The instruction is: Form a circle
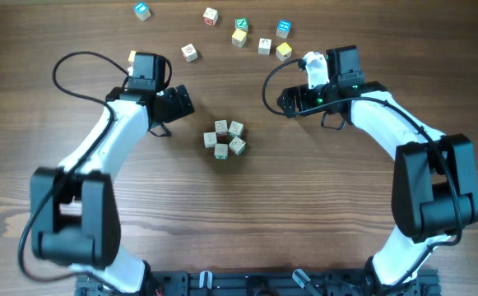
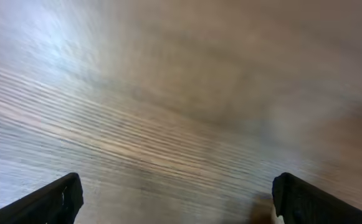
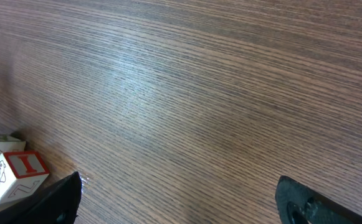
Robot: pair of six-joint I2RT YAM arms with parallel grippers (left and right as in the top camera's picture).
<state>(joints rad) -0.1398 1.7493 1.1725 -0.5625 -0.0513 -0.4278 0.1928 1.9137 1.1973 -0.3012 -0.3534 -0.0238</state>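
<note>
The circle (image 1: 229, 140), five small pale cubes packed in a tight ring, sits mid-tabletop (image 1: 304, 205), between the two arms and touched by neither. From overhead, its printed faces are too small for us to read. In the right wrist view a pale cube (image 3: 15, 176) at the frame's left edge shows a red-bordered letter (it looks like an I) and a line drawing on its side; we cannot tell which group it belongs to. Loose cubes lie scattered along the far edge, among them a blue-faced cube (image 1: 142, 11), a green-faced cube (image 1: 241, 25) and a yellow cube (image 1: 284, 51). The left claw (image 2: 177, 199) is released, with its jaws spread wide over bare wood, and so is the right claw (image 3: 177, 199).
</note>
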